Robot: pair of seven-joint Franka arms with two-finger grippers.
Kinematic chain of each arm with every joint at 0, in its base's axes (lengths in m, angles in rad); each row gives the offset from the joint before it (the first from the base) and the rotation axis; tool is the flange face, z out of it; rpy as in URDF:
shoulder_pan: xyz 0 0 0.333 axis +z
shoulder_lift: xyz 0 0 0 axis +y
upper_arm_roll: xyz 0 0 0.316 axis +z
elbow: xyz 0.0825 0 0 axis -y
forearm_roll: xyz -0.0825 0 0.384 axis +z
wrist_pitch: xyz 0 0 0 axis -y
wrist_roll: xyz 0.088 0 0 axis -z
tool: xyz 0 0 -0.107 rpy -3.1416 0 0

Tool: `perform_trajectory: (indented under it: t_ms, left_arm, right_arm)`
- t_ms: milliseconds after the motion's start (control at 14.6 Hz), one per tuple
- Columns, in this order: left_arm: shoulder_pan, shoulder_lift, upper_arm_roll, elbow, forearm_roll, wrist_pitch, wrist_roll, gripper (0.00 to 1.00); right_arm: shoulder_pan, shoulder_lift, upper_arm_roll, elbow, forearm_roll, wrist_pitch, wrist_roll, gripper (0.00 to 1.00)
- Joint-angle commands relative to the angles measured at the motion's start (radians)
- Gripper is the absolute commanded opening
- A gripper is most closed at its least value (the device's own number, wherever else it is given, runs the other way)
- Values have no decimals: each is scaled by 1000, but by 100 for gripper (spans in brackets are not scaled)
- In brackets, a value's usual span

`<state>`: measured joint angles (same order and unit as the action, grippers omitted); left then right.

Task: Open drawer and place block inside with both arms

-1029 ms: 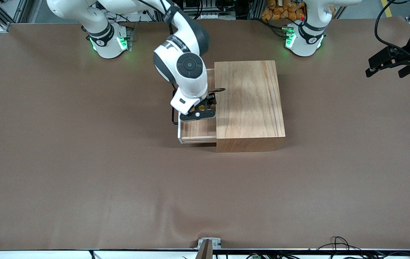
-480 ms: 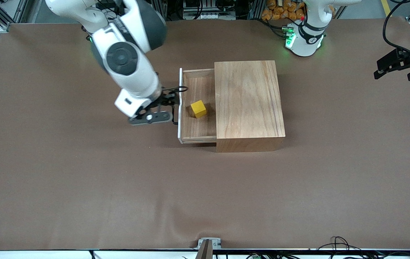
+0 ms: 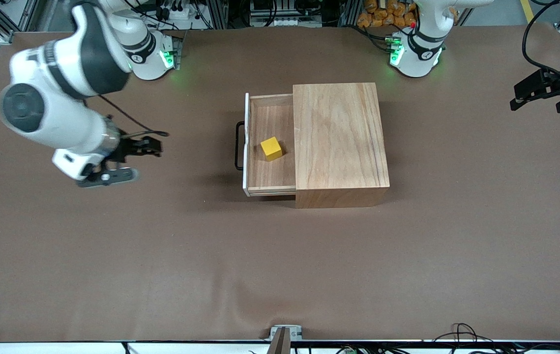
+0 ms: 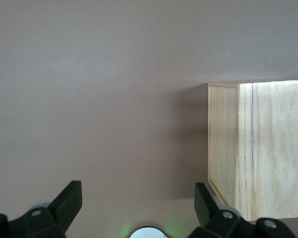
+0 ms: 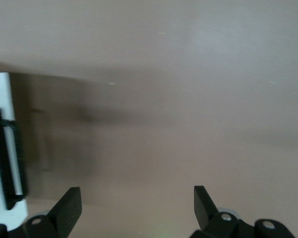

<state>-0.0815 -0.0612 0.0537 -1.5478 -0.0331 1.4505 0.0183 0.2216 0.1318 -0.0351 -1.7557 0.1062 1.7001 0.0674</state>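
The drawer (image 3: 271, 105) stands pulled out of the wooden box (image 3: 338, 137), toward the right arm's end of the table. Its white front and black wire handle (image 3: 238, 146) show; the handle also shows in the right wrist view (image 5: 5, 158). The yellow block (image 3: 271, 148) lies on the drawer floor, free of both grippers. My right gripper (image 3: 154, 147) (image 5: 137, 203) is open and empty over bare table, well away from the handle. My left gripper (image 3: 538, 101) (image 4: 139, 203) is open and empty, waiting at the left arm's end; its wrist view shows the box (image 4: 268, 148).
The brown table mat (image 3: 280, 270) spreads around the box. The green-lit arm bases (image 3: 149, 56) (image 3: 415, 54) stand at the table's edge farthest from the front camera. Cables (image 3: 461, 332) lie at the nearest edge.
My right gripper rose from over the block in the drawer and swung away toward the right arm's end of the table. The block stays in the drawer. The left arm barely moved.
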Motion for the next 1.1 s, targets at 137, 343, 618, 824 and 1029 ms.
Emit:
perform_trajectory:
  t_ms: [137,343,618,824,1029]
  left_arm:
    - [2,21,-6,26,16,-6,8,100]
    - [3,23,-6,31,16,-6,12,100]
    - [2,24,-6,31,7,-12,14,100]
    - [3,24,-6,31,6,-12,19,100]
    - [3,24,-6,31,6,-12,19,100]
  right_arm:
    - [-160,-127,23,-67,1,-54,-15,100]
    - [-214,-159,21,-59,-2,-68,-49,100]
    - [-252,-159,23,36,-14,-98,-60,100]
    - [-254,-159,23,111,-63,-186,-57,100]
    - [-248,-202,35,134,-72,-200,-57,100]
